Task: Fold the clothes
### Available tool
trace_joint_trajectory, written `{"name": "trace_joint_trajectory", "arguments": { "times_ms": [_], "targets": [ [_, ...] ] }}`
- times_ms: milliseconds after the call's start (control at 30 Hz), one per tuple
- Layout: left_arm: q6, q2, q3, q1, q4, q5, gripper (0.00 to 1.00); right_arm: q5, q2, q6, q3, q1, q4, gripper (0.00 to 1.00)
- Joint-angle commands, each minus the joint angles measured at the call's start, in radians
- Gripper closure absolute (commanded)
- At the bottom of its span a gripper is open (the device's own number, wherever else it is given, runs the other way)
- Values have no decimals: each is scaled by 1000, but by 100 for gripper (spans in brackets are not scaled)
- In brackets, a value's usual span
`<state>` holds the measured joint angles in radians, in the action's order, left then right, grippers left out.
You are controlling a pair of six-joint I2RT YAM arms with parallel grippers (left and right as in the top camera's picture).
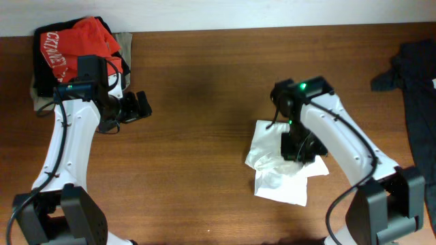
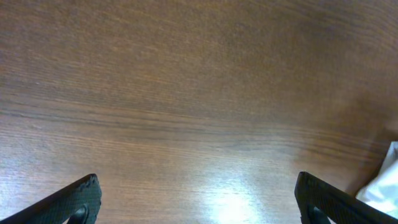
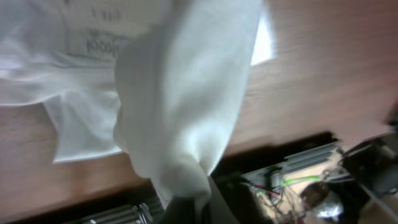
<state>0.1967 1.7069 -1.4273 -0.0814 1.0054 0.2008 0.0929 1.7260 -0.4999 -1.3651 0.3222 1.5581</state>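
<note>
Right gripper: clenched on the white T-shirt. In the right wrist view a bunched fold of the fabric runs down into the closed fingers at the bottom of the frame. The rest of the cloth spreads out over the wood behind it, with faint label print showing through near the top left.

The T-shirt is a crumpled, partly folded heap on the table, right of centre and toward the near edge. Its layers are uneven, and one corner sticks out toward the near edge. The right arm reaches over the heap from the near-right corner.

Left gripper: released, jaws wide apart and holding nothing. It hangs over bare wood in the left half of the table. In the left wrist view both fingers frame only tabletop, and a sliver of white cloth shows at the right edge of the frame.

Red garment, with white lettering, is bundled in the far-left corner on top of darker cloth, just behind the left gripper. Black garment lies at the far-right edge, well apart from the T-shirt.
</note>
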Motion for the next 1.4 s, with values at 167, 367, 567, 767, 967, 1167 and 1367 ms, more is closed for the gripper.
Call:
{"name": "trace_joint_trajectory", "arguments": {
  "times_ms": [167,367,567,767,967,1167,1367],
  "targets": [
    [0,-20,-11,1,-1,-7,1,-150,-3,-23,293,6,-70,82],
    [0,-20,-11,1,-1,-7,1,-132,-24,-66,291,5,60,50],
    [0,-20,-11,1,-2,-5,1,-116,-45,-58,256,11,-42,48],
    [-116,-16,25,110,0,190,1,-65,-49,-54,60,-68,-182,1],
    [-103,-6,168,435,-20,205,1,-129,-46,82,46,-320,-294,1],
    [-48,109,193,652,-216,267,1,-176,-46,127,46,-449,-311,1],
    [-82,245,193,690,-337,311,1,-176,-46,137,47,-449,-317,1]
  ]
}}
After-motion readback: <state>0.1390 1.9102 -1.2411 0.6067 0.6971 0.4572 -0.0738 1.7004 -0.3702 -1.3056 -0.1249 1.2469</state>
